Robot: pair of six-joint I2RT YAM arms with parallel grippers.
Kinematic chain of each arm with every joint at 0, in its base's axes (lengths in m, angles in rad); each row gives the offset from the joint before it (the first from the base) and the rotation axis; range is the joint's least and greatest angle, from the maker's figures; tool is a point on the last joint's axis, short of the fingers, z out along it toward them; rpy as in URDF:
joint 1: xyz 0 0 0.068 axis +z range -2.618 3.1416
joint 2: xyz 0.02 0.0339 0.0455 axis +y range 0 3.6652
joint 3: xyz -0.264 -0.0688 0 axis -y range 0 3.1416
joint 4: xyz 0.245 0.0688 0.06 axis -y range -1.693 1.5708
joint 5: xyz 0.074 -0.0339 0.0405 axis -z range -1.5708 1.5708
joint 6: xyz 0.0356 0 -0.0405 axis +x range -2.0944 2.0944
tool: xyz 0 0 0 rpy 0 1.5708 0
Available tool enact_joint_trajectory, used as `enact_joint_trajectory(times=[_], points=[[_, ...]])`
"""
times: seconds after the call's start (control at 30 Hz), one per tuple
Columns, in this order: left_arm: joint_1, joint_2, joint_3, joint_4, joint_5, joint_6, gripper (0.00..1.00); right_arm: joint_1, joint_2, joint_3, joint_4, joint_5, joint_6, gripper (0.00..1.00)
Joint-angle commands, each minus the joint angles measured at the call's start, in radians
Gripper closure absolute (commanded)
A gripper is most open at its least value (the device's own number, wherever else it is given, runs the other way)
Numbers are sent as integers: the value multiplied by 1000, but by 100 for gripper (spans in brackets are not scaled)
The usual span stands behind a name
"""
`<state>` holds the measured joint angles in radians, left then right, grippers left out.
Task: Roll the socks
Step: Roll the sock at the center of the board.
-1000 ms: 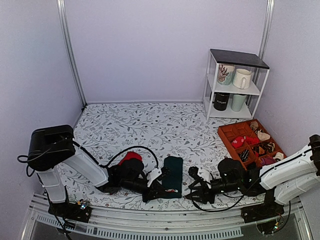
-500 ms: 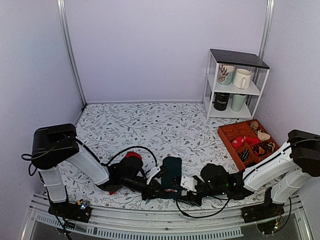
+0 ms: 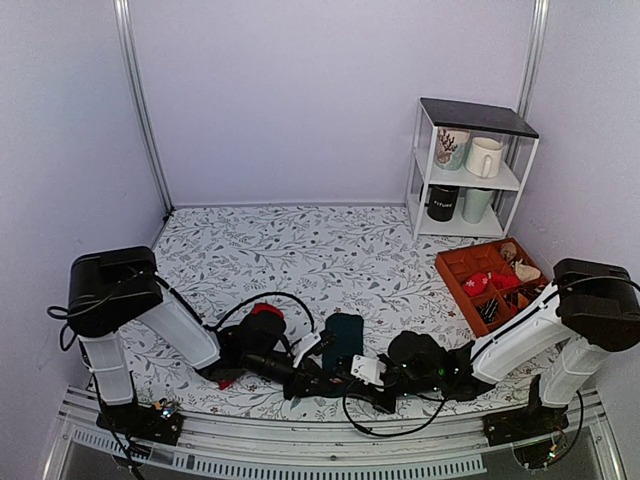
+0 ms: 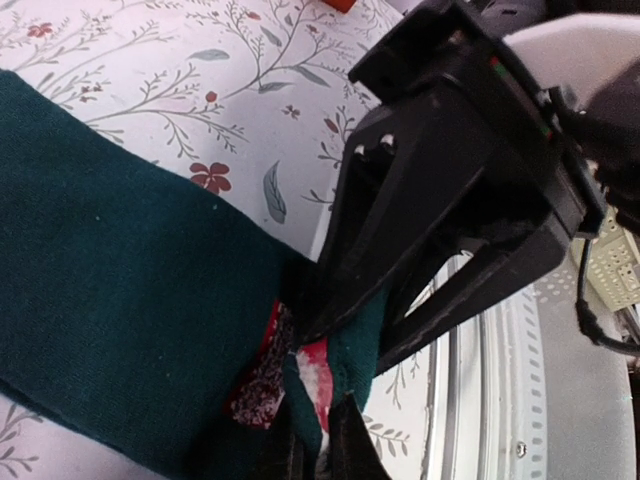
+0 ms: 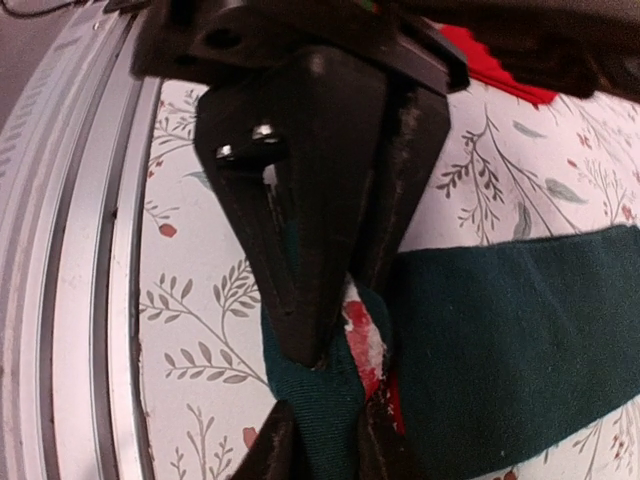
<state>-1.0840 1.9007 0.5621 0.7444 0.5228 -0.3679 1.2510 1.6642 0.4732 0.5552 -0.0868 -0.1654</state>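
Observation:
The dark teal sock (image 3: 346,334) lies flat near the table's front edge. The red sock (image 3: 262,312) shows only as a bump behind the left arm. A red and white bit of fabric (image 4: 312,368) sits in the teal sock's bunched near end, and also shows in the right wrist view (image 5: 364,335). My left gripper (image 4: 316,445) and right gripper (image 5: 322,440) meet nose to nose at that end. The left is shut, pinching the teal fold (image 5: 318,385), and the right is still closing on it. In the top view the left gripper (image 3: 318,378) and right gripper (image 3: 352,377) almost touch.
A metal rail (image 3: 300,442) runs along the front edge, just beside the pinched sock end. An orange divided tray (image 3: 452,268) holding small items sits at the right. A white shelf (image 3: 420,165) with mugs stands at the back right.
My right arm has shifted a little left to the sock's near end and is closing on it beside the left gripper. The left gripper has held its place.

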Motion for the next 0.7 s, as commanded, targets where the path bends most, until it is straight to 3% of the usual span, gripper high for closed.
enact_joint_trajectory(times=[0.0,0.03,0.1,0.17,0.23,0.43,0.53,0.67], points=[[7,77,-41,-204,-23,13,96,7,72,38,-94,15,57,88],[6,54,-49,-189,-30,17,89,8,79,43,-109,18,74,91],[5,-20,-76,-149,-53,42,59,7,76,36,-125,4,103,96],[3,-104,-112,-107,-95,79,50,4,60,22,-135,-13,143,98],[1,-197,-151,-60,-148,142,34,-10,38,4,-148,-53,183,99],[-67,-401,-252,118,-312,398,19,-136,34,6,-201,-303,354,99],[-71,-367,-234,154,-301,483,19,-171,69,25,-235,-394,441,99],[-71,-241,-191,206,-224,502,26,-193,117,44,-279,-445,506,99]])
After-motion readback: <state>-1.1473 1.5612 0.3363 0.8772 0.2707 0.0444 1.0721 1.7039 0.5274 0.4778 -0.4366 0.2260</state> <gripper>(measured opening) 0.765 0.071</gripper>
